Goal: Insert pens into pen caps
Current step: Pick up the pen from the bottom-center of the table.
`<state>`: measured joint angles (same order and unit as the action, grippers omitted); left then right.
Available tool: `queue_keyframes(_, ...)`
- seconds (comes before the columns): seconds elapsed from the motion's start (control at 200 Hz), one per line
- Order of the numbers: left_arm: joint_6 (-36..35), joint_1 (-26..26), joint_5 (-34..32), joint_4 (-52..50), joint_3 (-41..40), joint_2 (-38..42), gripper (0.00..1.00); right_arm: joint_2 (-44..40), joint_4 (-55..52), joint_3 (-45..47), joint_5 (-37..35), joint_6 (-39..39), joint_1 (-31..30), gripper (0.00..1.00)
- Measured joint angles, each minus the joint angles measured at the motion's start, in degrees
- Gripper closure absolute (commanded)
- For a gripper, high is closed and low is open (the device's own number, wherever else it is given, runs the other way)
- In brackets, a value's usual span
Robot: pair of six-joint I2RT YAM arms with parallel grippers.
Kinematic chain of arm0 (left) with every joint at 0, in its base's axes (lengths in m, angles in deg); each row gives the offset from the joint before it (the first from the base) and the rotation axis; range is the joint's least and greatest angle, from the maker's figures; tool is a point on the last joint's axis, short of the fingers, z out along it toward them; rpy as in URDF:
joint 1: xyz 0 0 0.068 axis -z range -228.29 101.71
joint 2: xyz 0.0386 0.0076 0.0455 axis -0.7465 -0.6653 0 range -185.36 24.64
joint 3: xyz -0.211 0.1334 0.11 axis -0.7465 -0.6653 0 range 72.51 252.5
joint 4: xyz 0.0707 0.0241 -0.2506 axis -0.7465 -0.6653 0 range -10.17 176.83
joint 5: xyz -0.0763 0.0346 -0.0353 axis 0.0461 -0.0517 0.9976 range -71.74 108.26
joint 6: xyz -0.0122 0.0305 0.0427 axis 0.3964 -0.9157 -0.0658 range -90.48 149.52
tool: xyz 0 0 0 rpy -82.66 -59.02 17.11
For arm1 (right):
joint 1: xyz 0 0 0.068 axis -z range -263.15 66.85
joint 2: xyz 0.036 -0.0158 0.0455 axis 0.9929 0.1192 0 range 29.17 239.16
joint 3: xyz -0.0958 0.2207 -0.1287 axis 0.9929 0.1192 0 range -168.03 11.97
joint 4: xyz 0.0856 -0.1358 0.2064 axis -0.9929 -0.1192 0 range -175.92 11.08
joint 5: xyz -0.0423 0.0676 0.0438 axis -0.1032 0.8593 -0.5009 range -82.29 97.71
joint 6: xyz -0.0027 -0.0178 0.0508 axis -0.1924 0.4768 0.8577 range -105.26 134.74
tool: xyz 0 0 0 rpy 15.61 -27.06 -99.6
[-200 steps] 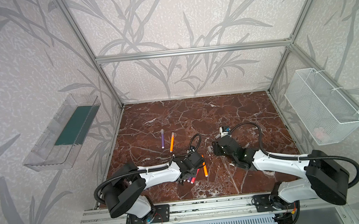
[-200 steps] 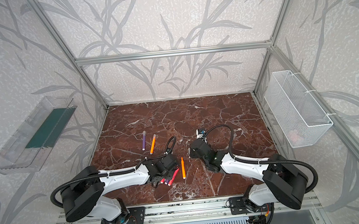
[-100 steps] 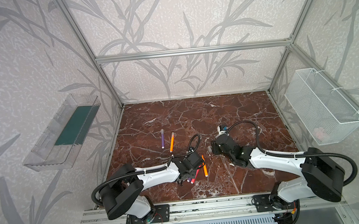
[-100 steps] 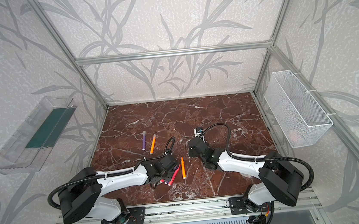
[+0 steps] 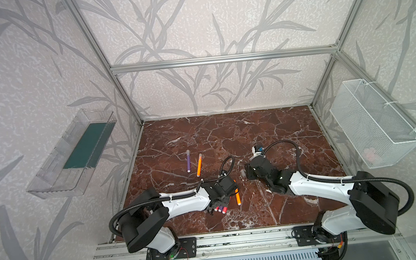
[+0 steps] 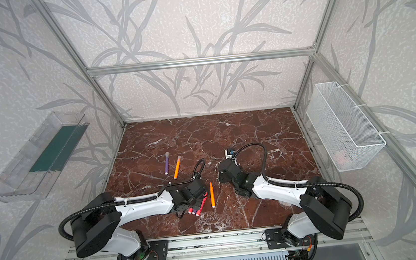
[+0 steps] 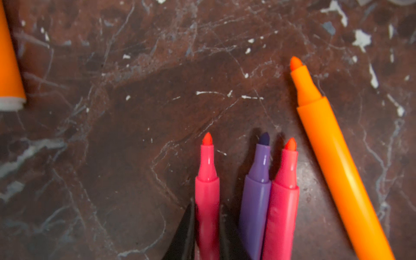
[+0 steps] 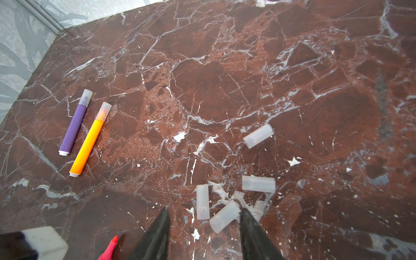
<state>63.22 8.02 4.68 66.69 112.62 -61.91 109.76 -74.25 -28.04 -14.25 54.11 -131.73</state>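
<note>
My left gripper [image 7: 207, 204] is shut on a pink-red pen [image 7: 207, 180] that lies low over the marble, tip uncapped. Beside it lie a purple pen [image 7: 256, 198], a second pink-red pen [image 7: 283, 202] and an orange pen [image 7: 337, 162], all uncapped. In both top views the left gripper [image 5: 215, 206] sits near the front, with the orange pen [image 6: 212, 195] to its right. My right gripper [image 8: 204, 210] stands open above two pen caps [image 8: 202, 201] [image 8: 225, 216]. Two more caps [image 8: 258, 184] [image 8: 258, 135] lie beyond. A capped purple pen [image 5: 188, 161] and a capped orange pen [image 5: 199, 164] lie further back.
A clear plastic tray [image 5: 74, 154] hangs on the left wall and a white wire basket [image 5: 373, 125] on the right wall. Aluminium frame posts border the marble floor [image 5: 228, 134]. The left arm's white link [image 8: 42, 240] shows in the right wrist view.
The left gripper has closed on the pink-red pen. The right gripper has crept slightly farther from the front edge and stays open.
</note>
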Motion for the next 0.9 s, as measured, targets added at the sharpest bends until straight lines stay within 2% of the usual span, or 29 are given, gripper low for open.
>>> queue_keyframes(0.115, -0.11, 0.0, 0.04, 0.04, 0.0, 0.0, 1.0, 0.0, -0.02, 0.0, -0.02, -0.02, 0.0, 0.51)
queue_keyframes(0.45, -0.11, -0.02, -0.09, -0.46, -2.58, 3.45, 1.0, 1.73, -3.08, -2.58, -2.32, -2.08, -1.46, 0.52)
queue_keyframes(0.755, 1.05, -0.07, -3.76, -1.11, -8.83, 17.49, 1.0, 13.55, -11.06, -14.95, -3.72, -6.95, -3.69, 0.54)
queue_keyframes(0.899, 1.88, -0.15, -4.96, 1.36, -14.62, 28.79, 1.0, 19.21, -14.43, -17.64, -4.04, -7.82, -3.69, 0.57)
